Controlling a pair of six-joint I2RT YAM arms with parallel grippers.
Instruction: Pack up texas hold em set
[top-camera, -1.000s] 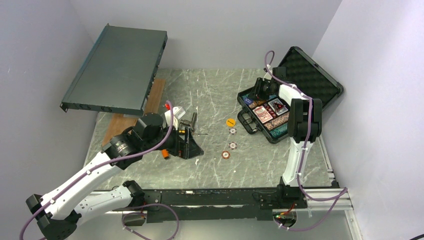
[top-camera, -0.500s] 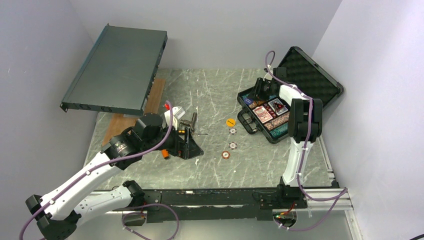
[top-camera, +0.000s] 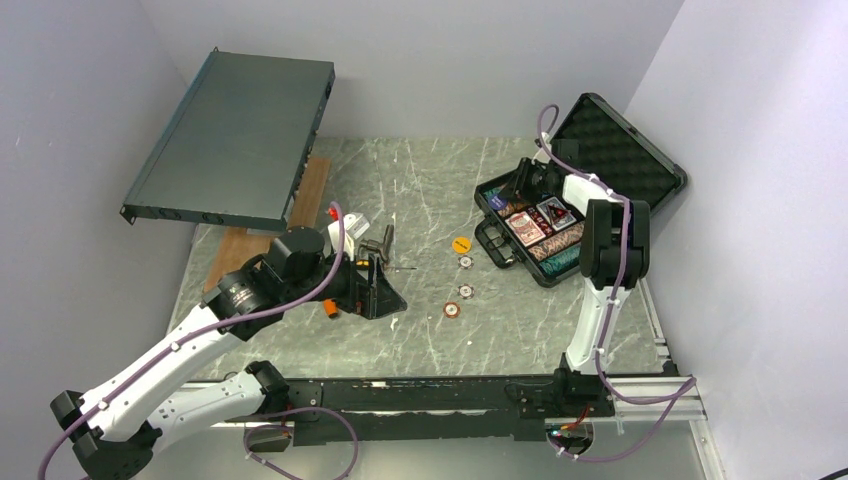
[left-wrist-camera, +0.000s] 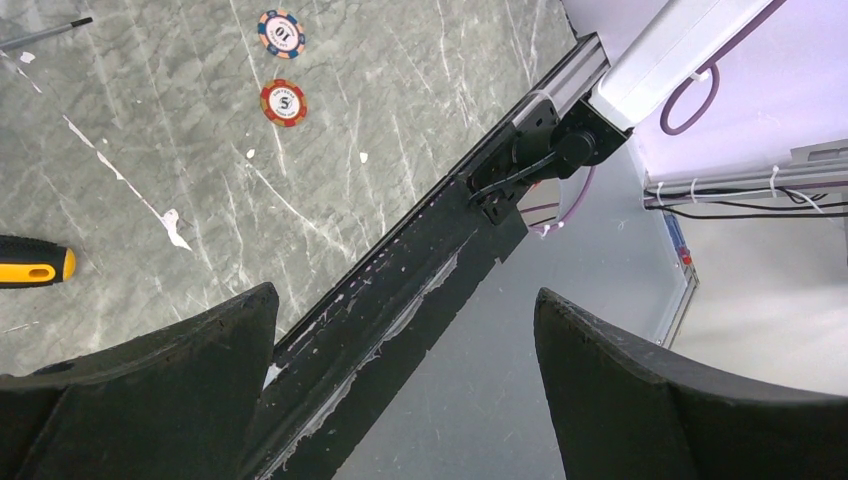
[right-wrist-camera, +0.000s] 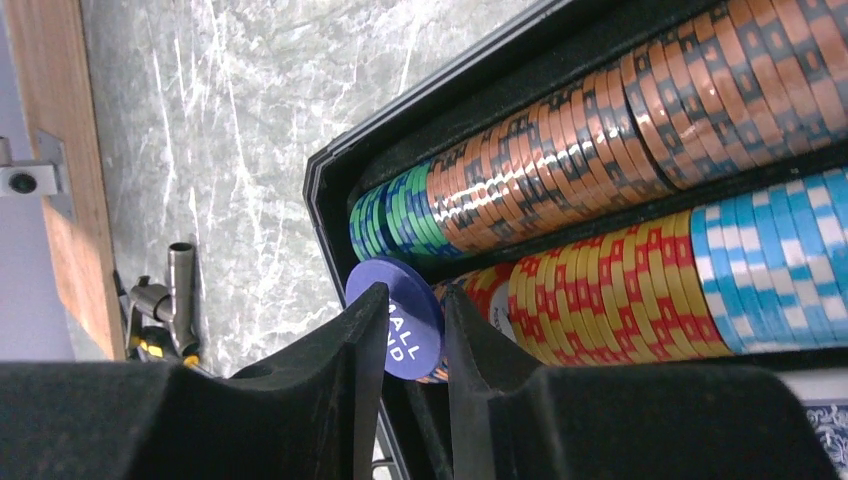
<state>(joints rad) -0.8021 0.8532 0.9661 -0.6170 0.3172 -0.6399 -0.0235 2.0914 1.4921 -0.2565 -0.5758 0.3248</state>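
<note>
Mostly grey marbled table (top-camera: 420, 190) (white-streaked), pale lilac walls (top-camera: 430, 60), loose chips (top-camera: 465, 291)

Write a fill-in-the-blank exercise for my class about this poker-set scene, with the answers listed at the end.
1. The right tool reaches for a blue button in the case, whose lid stands ____.
2. The left tool has its jaws wide apart and holds ____.
3. On the table, the red-rimmed chip shows the number ____.

Answers: open; nothing; 5
</note>
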